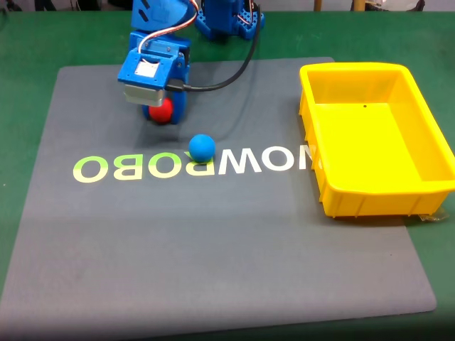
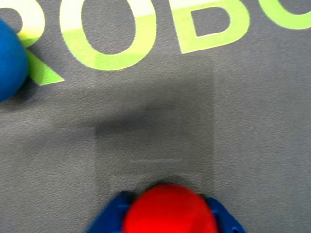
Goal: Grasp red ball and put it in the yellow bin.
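Observation:
The red ball [image 1: 162, 112] sits at the back left of the grey mat, tucked under my blue gripper [image 1: 165, 114]. In the wrist view the red ball [image 2: 169, 211] fills the bottom centre, and my gripper [image 2: 167, 213] is shut on it, with a blue finger [image 2: 111, 217] pressed against each side. The yellow bin [image 1: 370, 206] stands on the right side of the mat, with nothing inside, well away from the gripper.
A blue ball [image 1: 202, 147] lies just right of and in front of the gripper; the blue ball [image 2: 8, 60] shows at the wrist view's upper left. The grey mat [image 1: 213, 256] carries light green and white lettering. Green table surrounds it.

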`<state>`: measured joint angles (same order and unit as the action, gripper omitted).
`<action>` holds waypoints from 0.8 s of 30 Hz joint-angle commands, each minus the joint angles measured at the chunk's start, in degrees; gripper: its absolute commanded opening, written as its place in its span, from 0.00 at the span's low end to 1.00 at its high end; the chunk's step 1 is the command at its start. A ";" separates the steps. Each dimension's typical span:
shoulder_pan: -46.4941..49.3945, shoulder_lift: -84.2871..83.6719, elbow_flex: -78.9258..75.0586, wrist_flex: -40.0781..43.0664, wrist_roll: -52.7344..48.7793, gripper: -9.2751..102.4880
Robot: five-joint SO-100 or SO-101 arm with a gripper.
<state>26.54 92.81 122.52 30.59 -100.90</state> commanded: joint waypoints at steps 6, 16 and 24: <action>0.79 0.09 -2.90 -1.23 1.14 0.08; -1.85 6.42 -7.82 -1.85 4.57 0.08; -9.58 11.87 -17.84 -2.37 7.29 0.08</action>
<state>19.78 100.37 110.83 29.88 -94.57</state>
